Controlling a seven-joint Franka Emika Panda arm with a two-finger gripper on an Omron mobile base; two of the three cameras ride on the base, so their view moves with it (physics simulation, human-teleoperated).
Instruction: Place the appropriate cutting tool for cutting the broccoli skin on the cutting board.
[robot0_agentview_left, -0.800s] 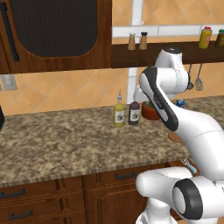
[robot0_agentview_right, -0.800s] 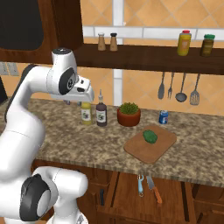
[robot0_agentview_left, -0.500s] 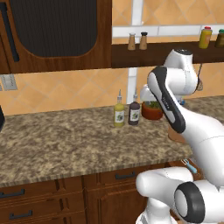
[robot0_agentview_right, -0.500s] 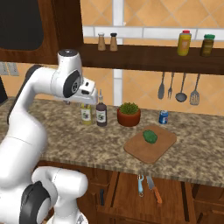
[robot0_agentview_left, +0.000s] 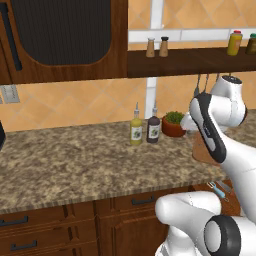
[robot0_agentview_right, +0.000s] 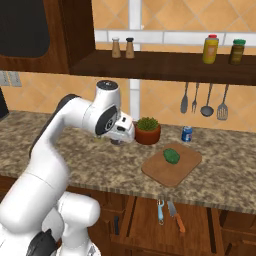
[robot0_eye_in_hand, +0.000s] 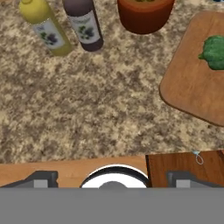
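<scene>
The reddish-brown cutting board lies on the counter right of the arm, with the bright-green broccoli on its far part. In the hand view the board is at the right with the broccoli at its edge. My gripper hovers over the counter left of the board, beside the plant pot, open and with nothing in it. Below the counter front, in an open drawer, lie a blue-handled peeler and an orange-handled knife.
A leafy plant in a red-brown pot, a yellow bottle and a dark bottle stand at the back of the counter. A blue can sits behind the board. Utensils hang on the wall under the shelf.
The arm has swung to the right; the hand has gone from above the bottles to a spot beside the plant pot, nearer the board. Nothing else has moved.
</scene>
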